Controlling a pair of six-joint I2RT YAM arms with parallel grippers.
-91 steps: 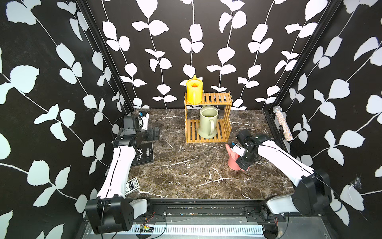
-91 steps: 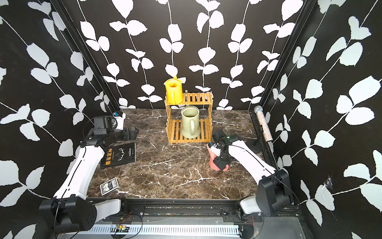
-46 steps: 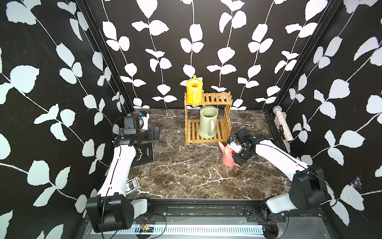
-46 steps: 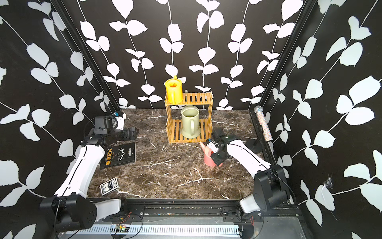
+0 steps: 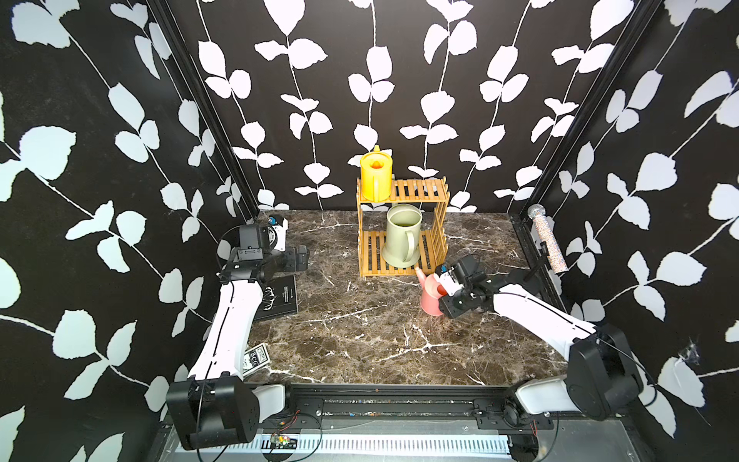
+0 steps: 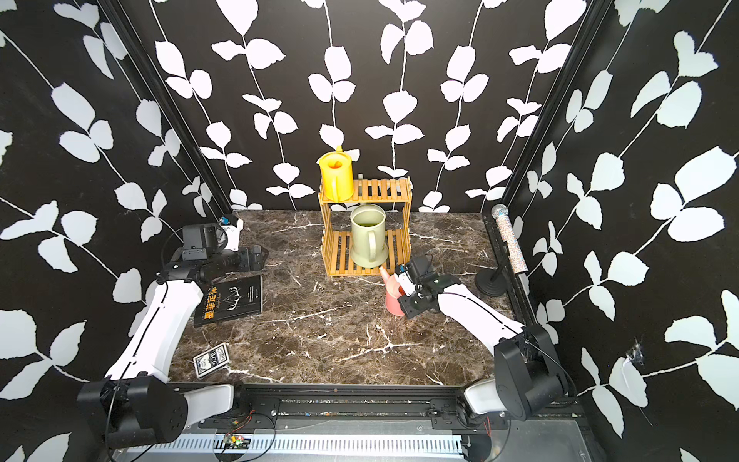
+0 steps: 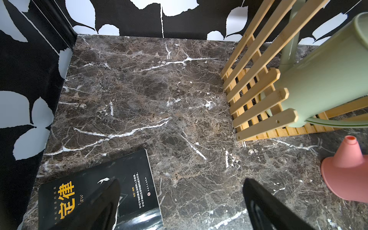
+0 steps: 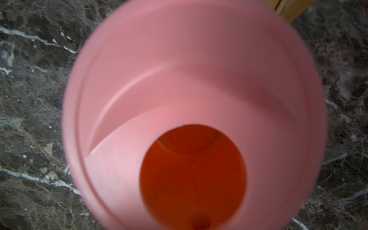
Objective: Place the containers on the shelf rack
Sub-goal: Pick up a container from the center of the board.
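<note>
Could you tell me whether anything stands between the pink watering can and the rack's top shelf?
Nothing visible does. The pink can is just in front of the rack; the top tier's slats beside the yellow can are bare. The green can occupies the lower tier.

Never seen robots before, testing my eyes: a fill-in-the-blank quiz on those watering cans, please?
The small yellow plastic watering can stands on the ____ tier of the wooden slatted rack. The large sage-green plastic watering can occupies its ____ tier. Only the small pink plastic watering can is off the ____.
Missing: top, bottom, rack.
</note>
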